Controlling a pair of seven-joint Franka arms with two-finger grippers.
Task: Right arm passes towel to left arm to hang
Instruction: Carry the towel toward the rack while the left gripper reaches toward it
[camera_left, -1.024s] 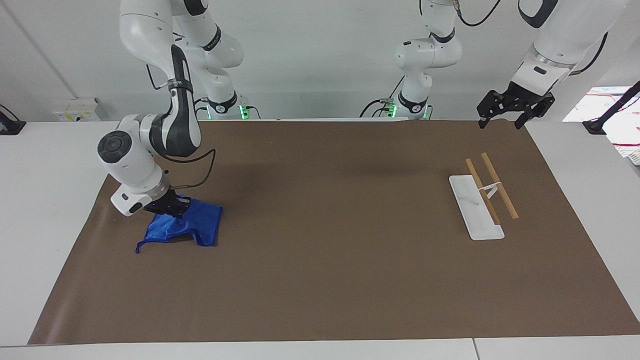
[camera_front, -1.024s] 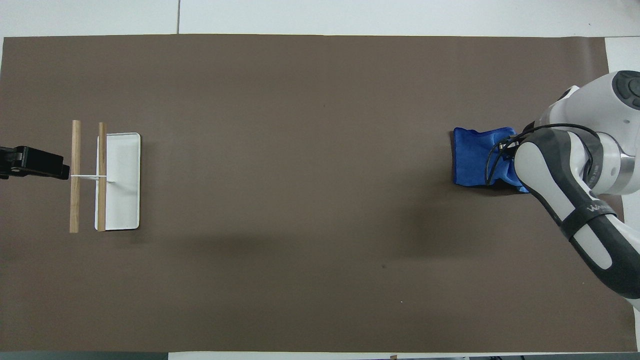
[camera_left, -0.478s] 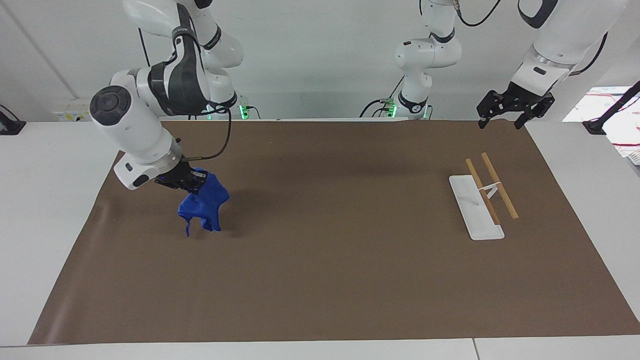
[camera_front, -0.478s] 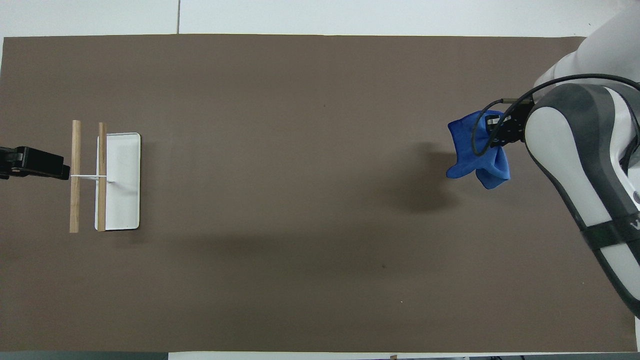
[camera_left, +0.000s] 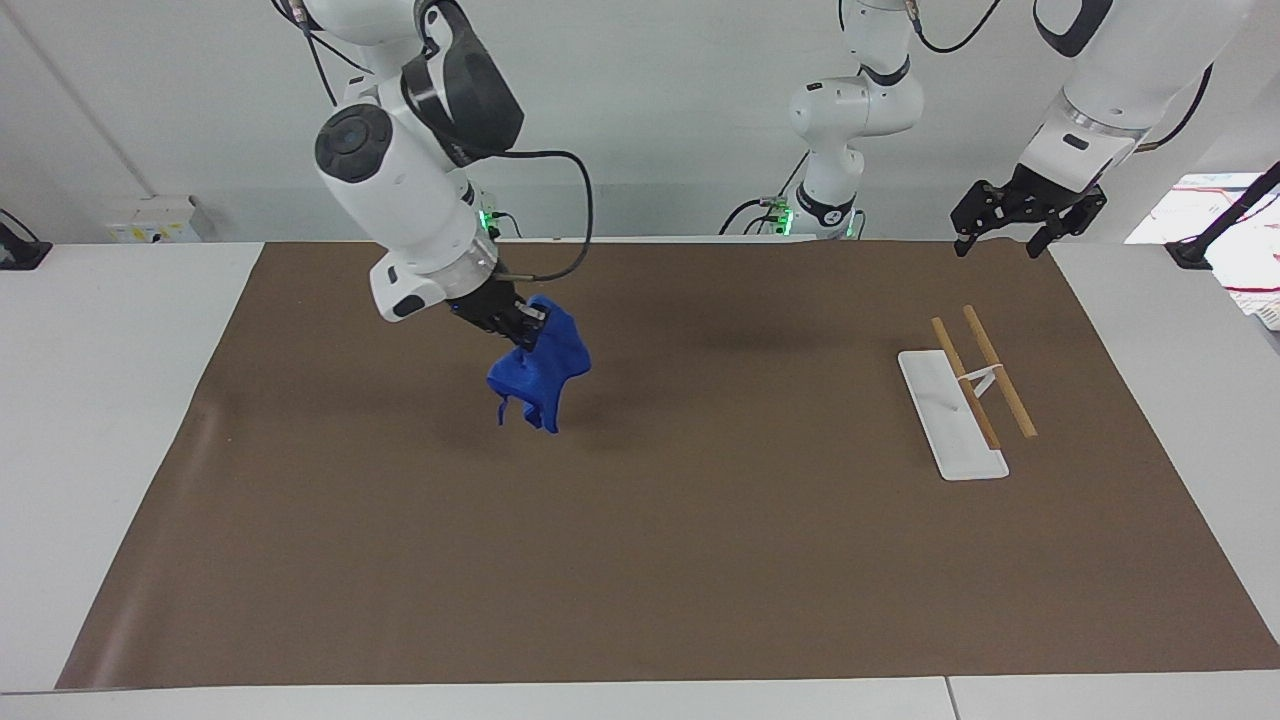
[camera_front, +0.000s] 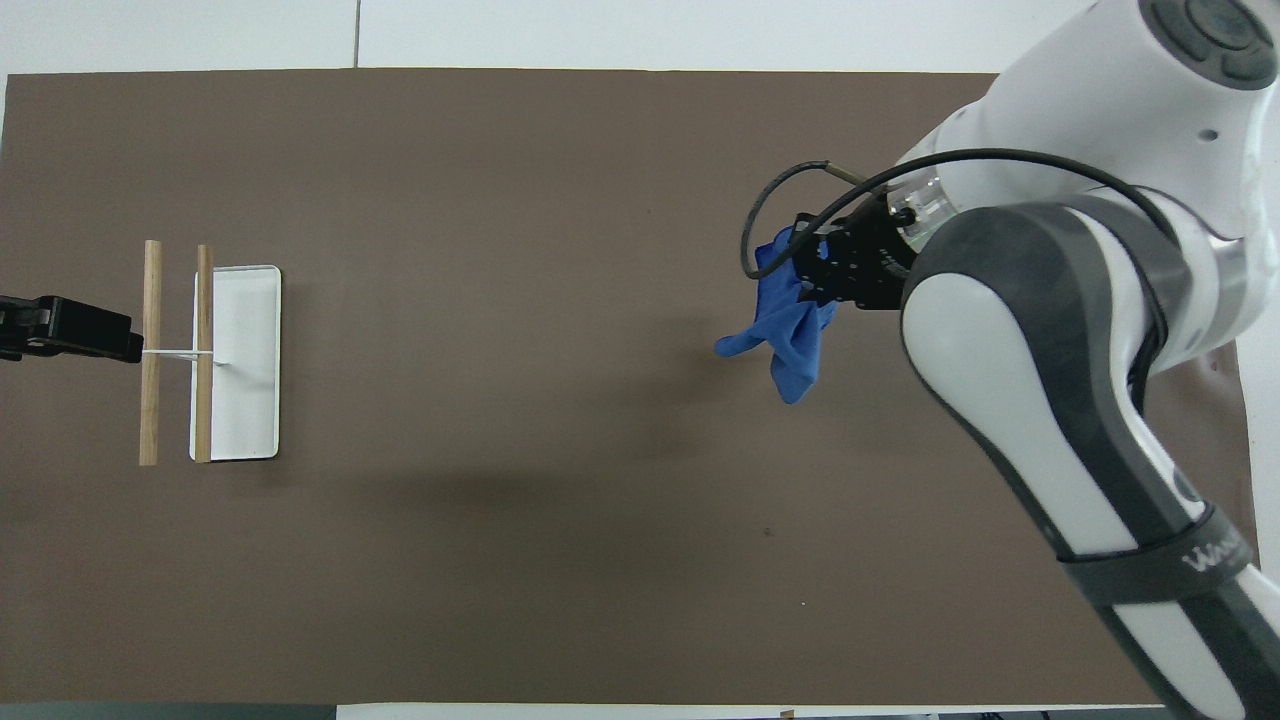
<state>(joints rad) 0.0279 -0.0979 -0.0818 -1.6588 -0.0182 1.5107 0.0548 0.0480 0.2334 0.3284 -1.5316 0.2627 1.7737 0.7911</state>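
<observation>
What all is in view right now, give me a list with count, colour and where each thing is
towel: one, bright blue, hanging bunched from the right gripper, off the mat
rack base: one, white, flat on the mat toward the left arm's end of the table
rack bars: two, light wood, side by side on a thin white stand above the rack base
mat: one, brown, covering most of the table
table: one, white, showing around the mat
right gripper: one, black, shut on the towel, over the mat
left gripper: one, black, open, waiting in the air over the mat's edge by the rack
</observation>
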